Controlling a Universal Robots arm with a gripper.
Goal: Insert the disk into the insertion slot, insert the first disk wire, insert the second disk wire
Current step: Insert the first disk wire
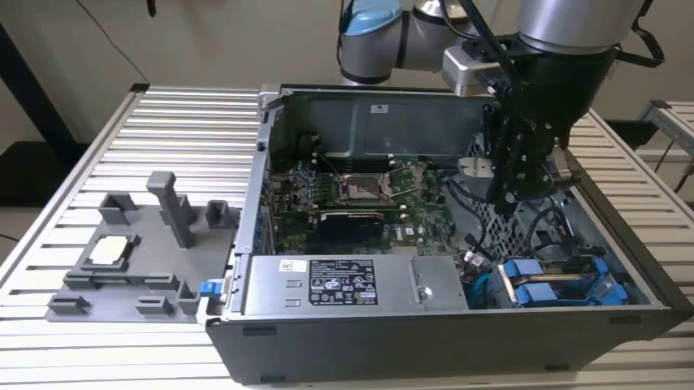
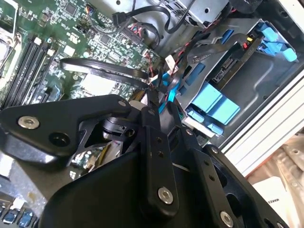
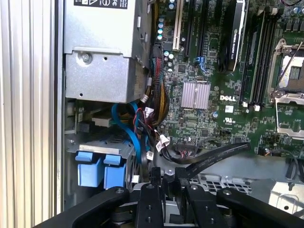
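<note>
The disk (image 1: 558, 283) sits in the slot (image 3: 99, 142) at the front corner of the open computer case (image 1: 266, 244), on the exterior view's right, pushed in between the grey metal walls. It lies near the gripper (image 1: 508, 195) but apart from it. The fingers hang over the middle of the case, beside the slot, and touch neither the disk nor its frame. In both wrist views the gripper (image 2: 156, 97) (image 3: 165, 176) has its fingers drawn close together, and the end of a flat black wire (image 3: 216, 156) runs into them, so they look clamped on that wire. The rest of the wire arches away over the green circuit board (image 3: 209, 118). Counted: one disk, one slot, one gripper and one flat black wire (image 2: 99, 69). One thin blue cable (image 3: 129, 130) curls down beside the slot. Two bright blue tabs (image 3: 90, 168) stand side by side at the end of the disk's frame in the first wrist view. One grey power supply box (image 1: 347, 284) with a label lies just beside the slot. The disk (image 2: 227, 71) shows mostly as bright blue plastic, with a dark face between its blue rails. The case stands on a ribbed metal table (image 1: 162, 122), and one grey tray of fixtures (image 1: 119, 252) rests well apart, on the exterior view's left.
</note>
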